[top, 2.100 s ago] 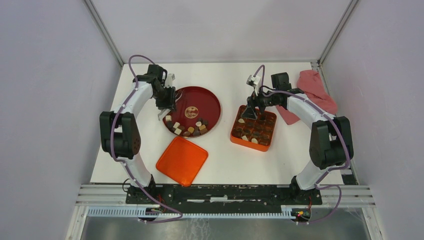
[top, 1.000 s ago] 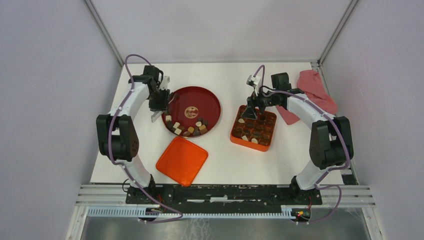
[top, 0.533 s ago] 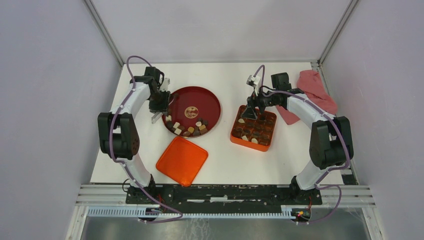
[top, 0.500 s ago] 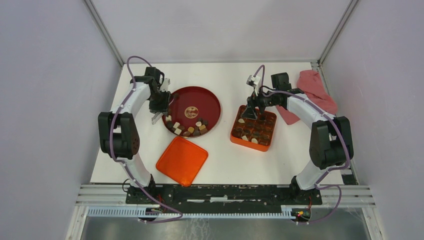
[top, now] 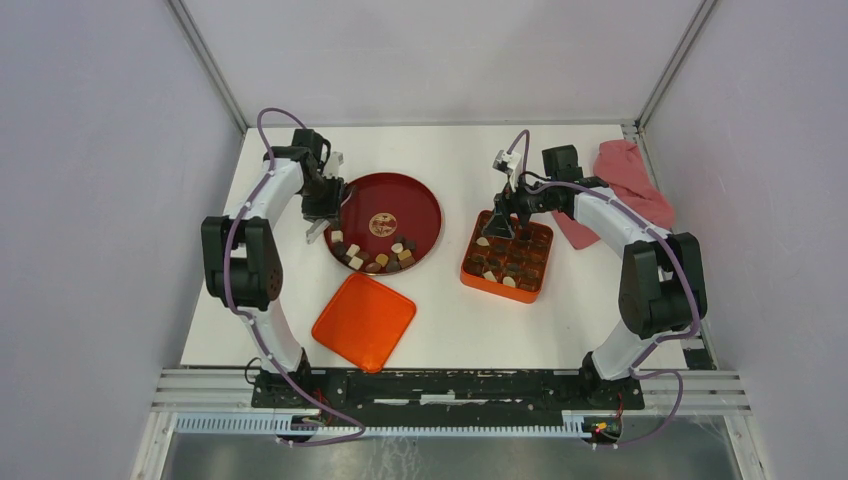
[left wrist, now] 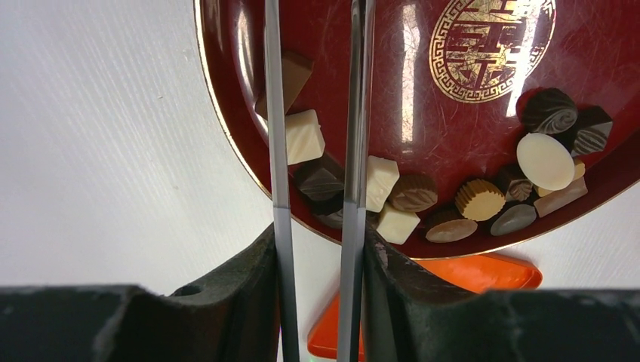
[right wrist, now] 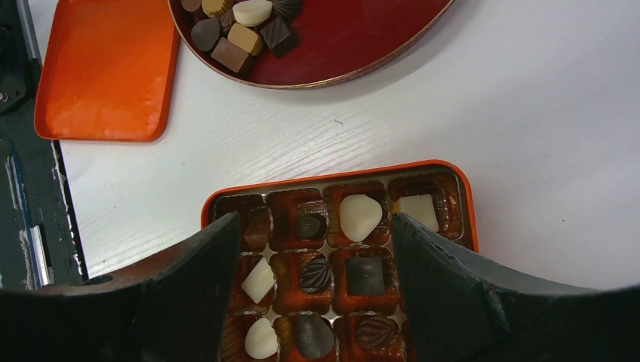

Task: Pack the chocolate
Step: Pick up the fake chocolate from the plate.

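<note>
1. Left pincer (top: pixel 319 228) hangs over the left rim of the dark red plate (top: pixel 405 195). Its two thin clear fingers (left wrist: pixel 273 113) stand partway apart. In the left wrist view a cream cube and a dark piece show in the gap beneath them. Nothing is seen clamped, and I cannot tell whether the fingers touch either piece.
2. Most of the loose chocolate (top: pixel 375 256) sits on the plate, crowded along its near-left rim. The pieces are dark brown, tan and cream, in cubes, rounds and ovals, many touching one another. A gold emblem (left wrist: pixel 490 49) marks the plate's middle.
3. A flat orange tray (top: pixel 364 320) lies on the white table (top: pixel 450 160), turned corner-on, just beside the plate's near rim.
4. The square orange box (top: pixel 495 283) stands right of the plate and apart from it. More chocolate lies in its grid, one piece to a cell. The right wrist view shows cream and dark pieces there.
5. The right pincer (top: pixel 499 226) is poised above the far-left part of the box. Its jaws are spread wide with nothing held between them.
6. A pink cloth (top: pixel 625 170) lies crumpled at the table's far right, partly under the right arm.
</note>
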Tool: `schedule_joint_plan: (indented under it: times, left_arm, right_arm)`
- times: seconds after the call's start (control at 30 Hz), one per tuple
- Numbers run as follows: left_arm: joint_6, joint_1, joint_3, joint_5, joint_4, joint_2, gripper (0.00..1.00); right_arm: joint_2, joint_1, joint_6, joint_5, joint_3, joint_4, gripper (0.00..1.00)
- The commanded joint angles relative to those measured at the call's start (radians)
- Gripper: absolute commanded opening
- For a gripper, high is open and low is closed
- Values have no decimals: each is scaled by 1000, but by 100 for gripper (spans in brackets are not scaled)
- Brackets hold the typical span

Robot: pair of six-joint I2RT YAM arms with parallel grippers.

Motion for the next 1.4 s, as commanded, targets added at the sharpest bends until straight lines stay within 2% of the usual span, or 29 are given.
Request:
schedule_joint_plan:
  times: [0.0, 0.47, 0.53, 0.63, 1.37]
  left_arm:
    - [36, 7, 49, 34, 4, 13, 42]
    - [20, 4, 76, 22, -1, 46, 32]
    - [20, 5, 76, 20, -3, 47, 25]
    - [14, 4, 76, 16, -6, 46, 3]
    - [-120, 38, 11, 157, 0, -43, 2]
  right_arm:
    - [-26, -2, 1, -26, 4, 19, 79]
    - [-22, -2, 0, -27, 9, 16, 79]
    - [-23, -2, 0, -27, 9, 14, 79]
    - [-22, -3, 0, -27, 9, 14, 79]
    - [-42, -5, 8, -30, -7, 28, 79]
